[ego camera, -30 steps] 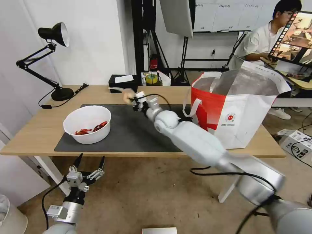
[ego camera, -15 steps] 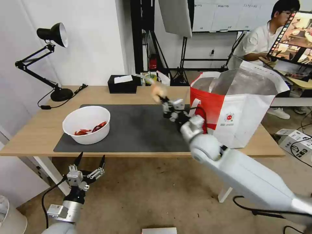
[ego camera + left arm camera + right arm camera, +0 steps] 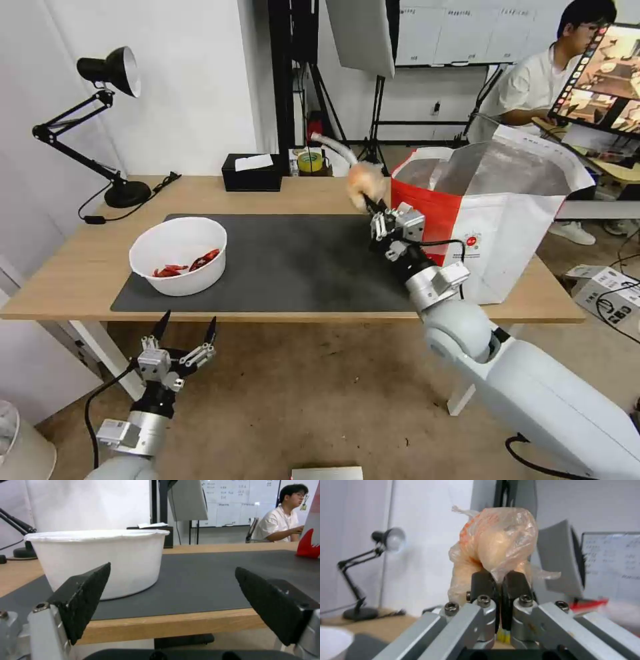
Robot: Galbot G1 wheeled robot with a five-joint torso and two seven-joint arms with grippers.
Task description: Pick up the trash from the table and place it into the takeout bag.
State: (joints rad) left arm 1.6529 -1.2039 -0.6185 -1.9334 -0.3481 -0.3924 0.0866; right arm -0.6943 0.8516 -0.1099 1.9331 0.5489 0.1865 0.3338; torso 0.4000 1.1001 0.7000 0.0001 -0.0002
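now | right gripper (image 3: 371,202) pinching knotted bag (image 3: 365,179) beside takeout bag (image 3: 507,220), round red logo (image 3: 473,241) unreadable | left gripper (image 3: 186,327) fingers wide

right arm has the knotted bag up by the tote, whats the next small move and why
Probably carry it a little farther right, over the takeout bag's open top, before letting go. The right gripper is shut on the knotted bag, which sits just outside the tote's near rim, so releasing now would likely drop it on the table.

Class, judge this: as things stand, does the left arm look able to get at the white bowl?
Probably yes: the open left gripper sits below the table edge, just before the white bowl, nothing between.
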